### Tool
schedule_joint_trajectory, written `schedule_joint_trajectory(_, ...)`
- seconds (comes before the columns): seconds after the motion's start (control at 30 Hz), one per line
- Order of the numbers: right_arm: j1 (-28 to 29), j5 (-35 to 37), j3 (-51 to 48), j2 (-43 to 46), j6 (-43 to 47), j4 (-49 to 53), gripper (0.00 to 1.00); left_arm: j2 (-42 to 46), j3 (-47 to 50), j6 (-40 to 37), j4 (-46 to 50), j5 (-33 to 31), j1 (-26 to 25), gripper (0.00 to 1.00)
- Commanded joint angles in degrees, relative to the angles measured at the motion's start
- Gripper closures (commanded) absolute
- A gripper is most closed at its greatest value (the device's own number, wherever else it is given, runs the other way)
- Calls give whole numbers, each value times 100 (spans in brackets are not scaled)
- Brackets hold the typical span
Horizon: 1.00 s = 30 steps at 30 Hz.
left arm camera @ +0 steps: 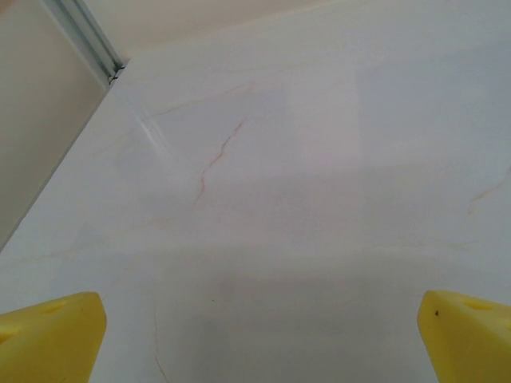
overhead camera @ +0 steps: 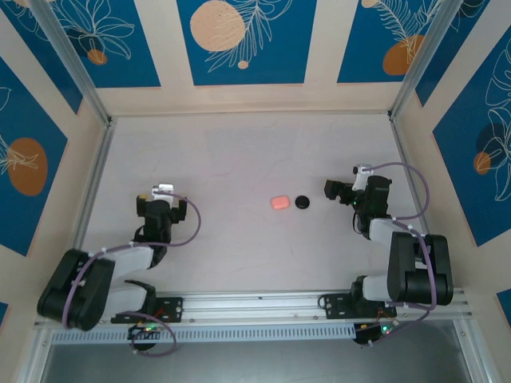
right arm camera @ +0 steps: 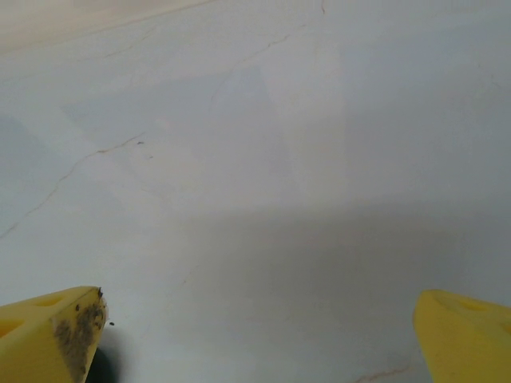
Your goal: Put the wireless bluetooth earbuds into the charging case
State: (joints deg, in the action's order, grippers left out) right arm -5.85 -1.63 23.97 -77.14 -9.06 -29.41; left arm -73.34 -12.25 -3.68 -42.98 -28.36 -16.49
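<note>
Marbled table (overhead camera: 223, 159): pink case (overhead camera: 279, 203) just beside black case (overhead camera: 302, 203), centre; L hand (left arm camera: 255, 335), R hand (right arm camera: 255, 335) both released.

Bright, even light; soft faint shadows; wrist views hazy.

A pale veined table (overhead camera: 239, 159) stands enclosed by blue leaf-patterned wall panels (overhead camera: 239, 40).

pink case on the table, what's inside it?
The pink case shows just its top to the overhead camera and looks shut, though small in frame. Its inside is covered, so contents can't be told. The black round case lies beside it.
</note>
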Motion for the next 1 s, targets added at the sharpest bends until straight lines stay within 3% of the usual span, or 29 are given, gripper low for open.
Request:
schedule_joint_trajectory(0.0,187,86,22,-25,287,-610,1,-701,7,-546,-2172,308,102,0)
schedule_joint_trajectory(0.1,462,53,-355,-206,421,-1671,1,-1860,57,-730,-3706,316,142,0)
schedule_joint_trajectory(0.2,672,111,-425,-1124,657,-2708,1,-1543,166,-420,-3269,553,294,0)
schedule_joint_trajectory(0.27,567,52,-103,-872,601,-1640,1,-1759,-24,-300,-2987,975,514,0)
schedule_joint_trajectory(0.3,486,-138,-74,-1044,510,-1881,1,-1920,-168,-305,-3052,870,540,0)
schedule_joint_trajectory(0.37,300,-314,-17,-984,360,-1632,1,-1663,-426,-146,-2098,872,585,0)
schedule_joint_trajectory(0.47,365,-176,-7,-1007,391,-1646,1,-1632,-787,124,-1383,1080,847,0)
schedule_joint_trajectory(0.97,374,-162,-27,-1013,387,-1717,1,-1633,-788,106,-1387,1231,904,0)
